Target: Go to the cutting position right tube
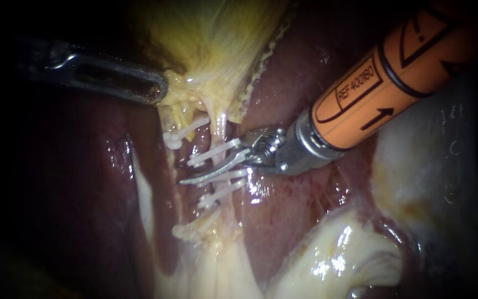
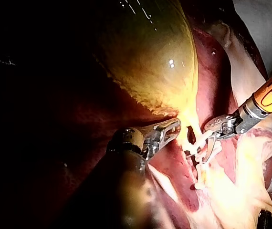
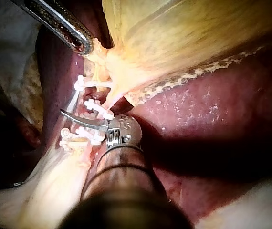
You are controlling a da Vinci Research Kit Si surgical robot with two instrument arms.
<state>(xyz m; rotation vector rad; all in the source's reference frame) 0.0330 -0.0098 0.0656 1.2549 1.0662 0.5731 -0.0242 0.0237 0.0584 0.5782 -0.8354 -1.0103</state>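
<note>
The yellow gallbladder [image 1: 211, 39] narrows downward into two pale tubes carrying several white clips. The right tube [image 1: 221, 135] has one clip [image 1: 212, 152] above and two clips [image 1: 225, 177] below a bare stretch. My right instrument [image 1: 186, 174], on an orange shaft, has curved blades that stand open at that stretch. One blade lies across the front of the tube and the other is mostly hidden behind it. In the right wrist view the blade tip [image 3: 67, 117] sits between the clips. My left instrument [image 1: 159, 88] is shut on the gallbladder's neck, holding it up and to the left.
Dark red liver [image 1: 294, 205] lies behind and to the right of the tubes. Pale fatty tissue [image 1: 338, 254] bulges at the lower right. The left tube has a clip [image 1: 181, 135] near its top and another clip [image 1: 192, 230] lower down.
</note>
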